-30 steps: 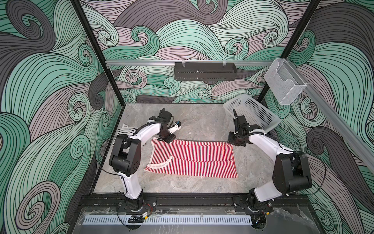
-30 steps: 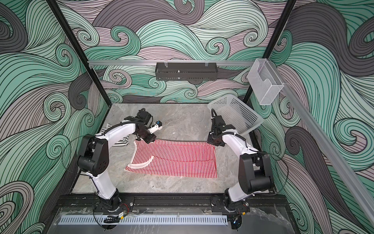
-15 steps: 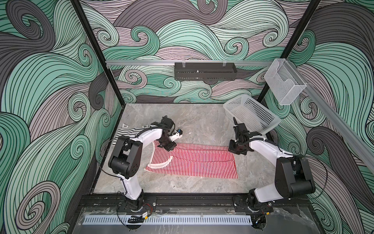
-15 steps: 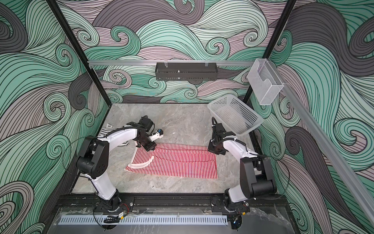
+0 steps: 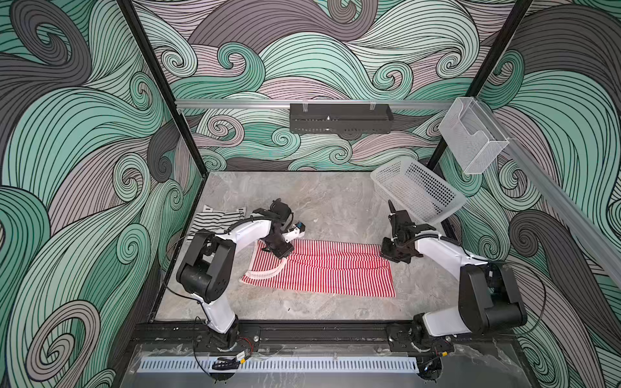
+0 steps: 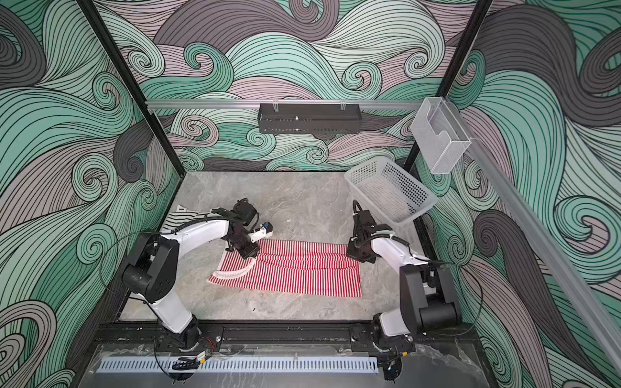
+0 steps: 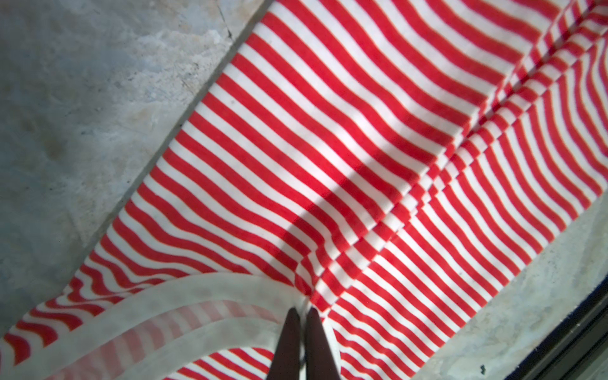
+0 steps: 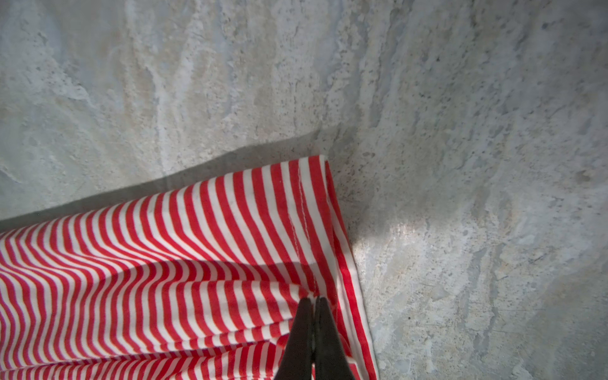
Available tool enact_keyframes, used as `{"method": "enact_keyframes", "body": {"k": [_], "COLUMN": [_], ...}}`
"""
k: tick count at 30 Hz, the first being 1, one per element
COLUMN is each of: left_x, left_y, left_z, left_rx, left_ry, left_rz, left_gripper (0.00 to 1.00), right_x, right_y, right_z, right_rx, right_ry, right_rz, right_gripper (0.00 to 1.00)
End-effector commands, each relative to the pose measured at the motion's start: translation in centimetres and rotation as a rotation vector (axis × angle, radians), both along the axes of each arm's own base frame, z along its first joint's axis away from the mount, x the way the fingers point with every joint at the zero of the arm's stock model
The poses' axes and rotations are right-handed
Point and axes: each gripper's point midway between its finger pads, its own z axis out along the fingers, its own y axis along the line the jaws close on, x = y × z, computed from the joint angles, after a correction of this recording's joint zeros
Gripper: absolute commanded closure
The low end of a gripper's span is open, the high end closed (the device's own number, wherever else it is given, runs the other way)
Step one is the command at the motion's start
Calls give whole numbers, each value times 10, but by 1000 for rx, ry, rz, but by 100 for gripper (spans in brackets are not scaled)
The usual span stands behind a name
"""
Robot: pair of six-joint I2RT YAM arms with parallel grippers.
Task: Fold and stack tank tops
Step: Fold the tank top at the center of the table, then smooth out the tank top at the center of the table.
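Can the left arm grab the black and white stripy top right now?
Probably not yet. The left arm has its jaws pinched on the red striped top, and the black-and-white top lies partly hidden behind its forearm, by the wall.

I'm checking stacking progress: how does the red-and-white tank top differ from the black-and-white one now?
The red-and-white tank top lies spread out in the middle; the black-and-white tank top is a smaller bundle far to the left, partly behind the arm. The left hand and right hand pinch the red one's ends; neither holds the black one. Both are striped.
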Motion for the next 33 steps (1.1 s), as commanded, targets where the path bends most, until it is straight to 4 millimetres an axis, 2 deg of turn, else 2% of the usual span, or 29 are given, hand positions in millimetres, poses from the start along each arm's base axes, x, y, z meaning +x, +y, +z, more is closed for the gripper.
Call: {"method": "enact_keyframes", "body": {"k": [1, 3, 6, 9, 11, 16, 19, 21, 28, 31, 33], "left_x": [3, 7, 12, 16, 20, 29, 28, 21, -11, 3, 26], "left_y": [9, 11, 12, 5, -4, -31, -41, -43, -22, -7, 6], "left_z": [4, 10, 28, 43, 47, 29, 11, 2, -16, -9, 2], "left_rx": [53, 66, 59, 26, -6, -15, 16, 31, 84, 131, 162], "left_ry": [-9, -32, -84, -108, -98, -43, -13, 9, 47, -56, -164], "left_rz": [26, 36, 36, 22, 10, -45, -79, -96, -127, -96, -31], "left_gripper": [85, 82, 80, 79, 79, 80, 81, 82, 84, 84, 82], "right_x": [-7, -9, -9, -3, 3, 16, 17, 10, -26, -32, -33], "right_y": [0, 0, 1, 10, 16, 32, 39, 43, 37, 33, 31], "right_z": [2, 7, 26, 39, 36, 12, -2, -8, -21, -28, -33], "right_rx": [18, 23, 35, 101, 141, 177, 168, 153, 91, 67, 58], "right_ry": [12, 1, -39, -108, -115, -48, -8, 24, 82, 98, 107], "right_rz": [-12, -14, -23, -46, -59, -57, -53, -36, -18, -21, -21], "right_gripper": [86, 79, 76, 77, 81, 97, 100, 100, 100, 100, 100]}}
